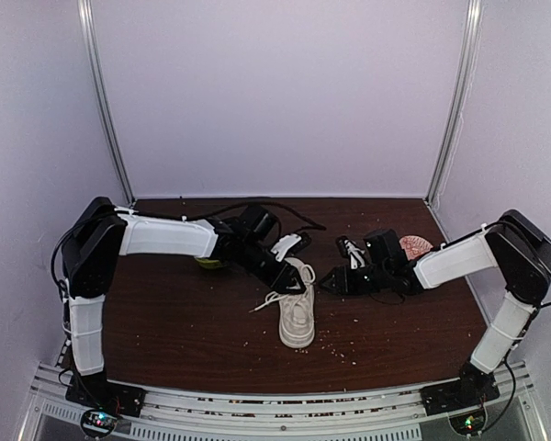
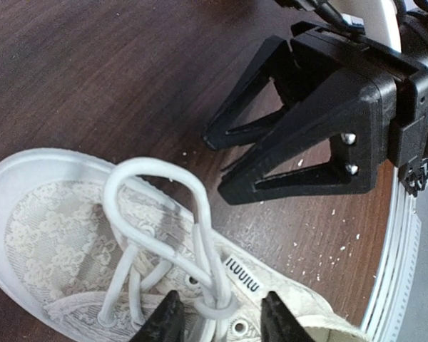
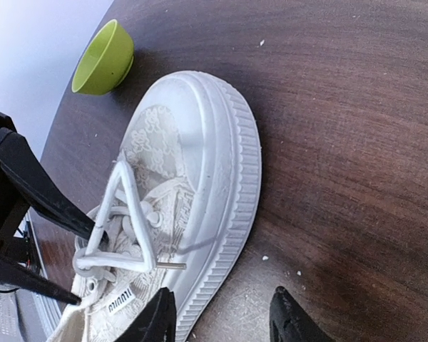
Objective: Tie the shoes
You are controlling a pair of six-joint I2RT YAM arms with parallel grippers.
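We look onto a dark brown wooden table [image 1: 165,322], its grain running crosswise, with pale specks [image 1: 338,349] scattered over it. Behind it stands a plain back wall [image 1: 275,92] of pale lilac-white, and a side wall [image 1: 28,119] of the same tint closes each flank. Slim metal posts [image 1: 107,110] rise at the far corners. A ribbed aluminium rail [image 1: 285,406] runs along the near edge. The light is soft and even.

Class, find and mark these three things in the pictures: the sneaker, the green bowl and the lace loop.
sneaker [image 1: 297,317]: top external view, on its upper.
green bowl [image 3: 105,60]: right wrist view, on its outer wall.
lace loop [image 2: 153,164]: left wrist view, on the top of its arch.
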